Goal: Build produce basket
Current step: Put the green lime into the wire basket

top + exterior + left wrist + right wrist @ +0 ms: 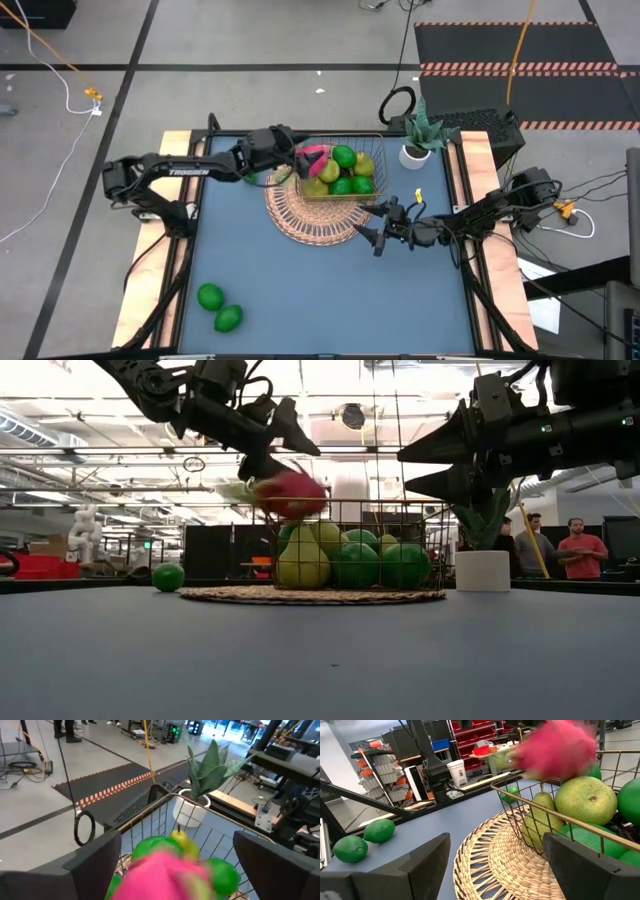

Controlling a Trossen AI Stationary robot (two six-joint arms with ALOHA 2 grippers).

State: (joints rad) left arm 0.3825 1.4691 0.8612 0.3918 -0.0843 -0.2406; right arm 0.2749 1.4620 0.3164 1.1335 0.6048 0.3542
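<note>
The copper wire basket [382, 165] stands on a round woven mat [300, 215] and holds green limes [344, 157] and yellow-green pears [302, 563]. The pink dragon fruit [290, 495] shows motion-blurred in the air over the basket's left side, just below my left gripper [285, 450]. That gripper is open, with its fingers wide apart on either side of the fruit [165, 875]. My right gripper [368, 230] stands open over the mat's near right edge with nothing between its fingers [495, 865]. Two limes [210, 296] [229, 318] lie near the table's near left corner.
A potted plant in a white pot [418, 140] stands by the basket's far right corner. One more lime [167, 576] lies on the table left of the mat, under my left arm. People stand in the room beyond the table [580, 545].
</note>
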